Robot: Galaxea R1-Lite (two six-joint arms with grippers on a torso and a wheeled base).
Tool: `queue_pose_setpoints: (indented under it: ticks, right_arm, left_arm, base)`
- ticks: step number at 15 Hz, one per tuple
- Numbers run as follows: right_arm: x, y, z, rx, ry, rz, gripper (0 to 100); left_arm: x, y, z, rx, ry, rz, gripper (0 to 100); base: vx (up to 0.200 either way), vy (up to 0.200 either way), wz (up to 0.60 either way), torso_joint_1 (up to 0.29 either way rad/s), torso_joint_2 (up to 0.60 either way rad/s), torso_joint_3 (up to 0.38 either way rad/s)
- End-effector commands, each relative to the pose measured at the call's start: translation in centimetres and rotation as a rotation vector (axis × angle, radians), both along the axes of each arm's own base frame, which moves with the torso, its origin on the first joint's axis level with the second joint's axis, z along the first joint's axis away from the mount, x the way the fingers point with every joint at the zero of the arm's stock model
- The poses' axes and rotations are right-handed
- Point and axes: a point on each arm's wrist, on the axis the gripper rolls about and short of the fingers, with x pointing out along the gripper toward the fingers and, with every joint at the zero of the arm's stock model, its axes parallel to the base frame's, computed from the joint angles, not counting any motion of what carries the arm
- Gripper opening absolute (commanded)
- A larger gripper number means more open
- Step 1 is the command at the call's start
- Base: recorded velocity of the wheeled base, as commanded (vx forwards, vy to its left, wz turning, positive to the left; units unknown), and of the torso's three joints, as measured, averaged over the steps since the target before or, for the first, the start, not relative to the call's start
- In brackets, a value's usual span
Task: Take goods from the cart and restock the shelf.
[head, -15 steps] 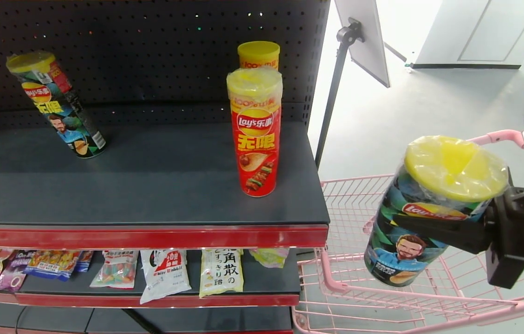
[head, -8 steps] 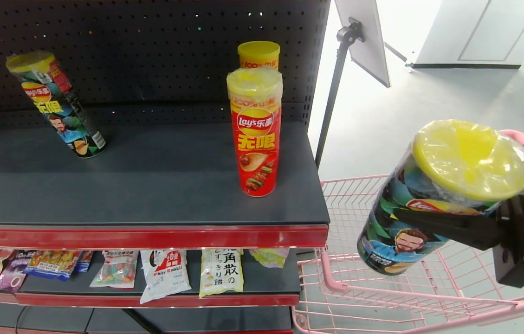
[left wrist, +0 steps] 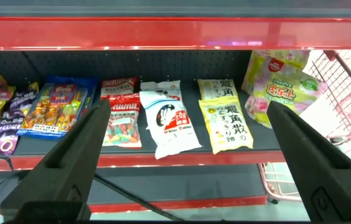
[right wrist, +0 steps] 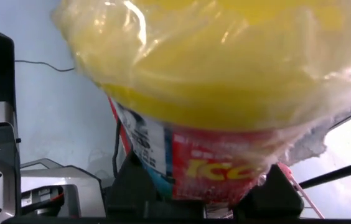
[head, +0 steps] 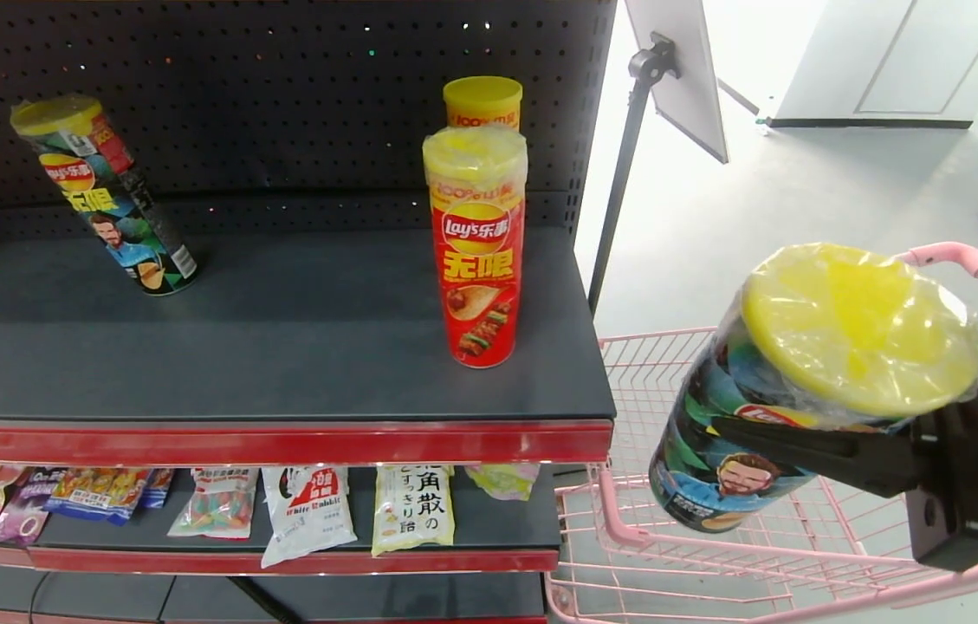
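Observation:
My right gripper [head: 809, 438] is shut on a dark chips can [head: 766, 416] with a yellow lid [head: 861, 325], held tilted above the pink cart [head: 714, 555] to the right of the shelf [head: 281, 347]. In the right wrist view the same chips can [right wrist: 213, 124] sits close between the jaws. On the shelf stand a red chips can [head: 476, 251], another yellow-lidded can [head: 482, 102] behind it, and a leaning dark can [head: 103, 195] at the far left. My left gripper [left wrist: 188, 155] is open, low in front of the lower shelf of snack bags [left wrist: 169, 121].
A red lip [head: 272, 440] runs along the shelf's front edge. Free shelf surface lies between the leaning can and the red can. A black stand pole [head: 623, 156] with a board rises just right of the shelf. The cart handle [head: 965, 260] is behind the held can.
The held can has shifted slightly left and tipped further, its lid facing more toward the camera. The shelf items have not moved.

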Motion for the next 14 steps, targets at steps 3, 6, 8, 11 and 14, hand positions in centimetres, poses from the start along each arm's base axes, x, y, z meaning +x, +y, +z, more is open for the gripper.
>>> queue_pose_setpoints:
  ticks: [3,6,8,11,14]
  right_arm:
    - [0.0,0.6,0.1,-0.002,-0.002,0.012,0]
    - [0.1,0.7,0.5,0.007,-0.012,0.017,0]
    - [-0.4,1.2,1.6,0.028,-0.033,0.052,0]
    - [-0.7,2.0,1.6,0.026,-0.030,0.069,0]
    - [-0.5,2.6,1.8,0.026,-0.033,0.081,0]
  left_arm:
    - [0.0,0.0,0.0,-0.001,0.001,0.000,100]
    - [0.0,0.0,0.0,0.002,0.001,0.000,100]
    - [0.0,0.0,0.0,0.002,0.001,0.000,100]
    - [0.0,0.0,0.0,0.002,0.001,0.000,100]
    - [0.0,0.0,0.0,0.002,0.001,0.000,100]
  base:
    - [0.000,0.200,0.00,0.004,0.00,0.005]
    - [0.000,0.200,0.00,0.004,0.00,0.001]
    - [0.000,0.200,0.00,0.002,0.00,0.002]
    - [0.000,0.200,0.00,0.007,0.00,0.001]
    - [0.000,0.200,0.00,0.004,0.00,0.002]
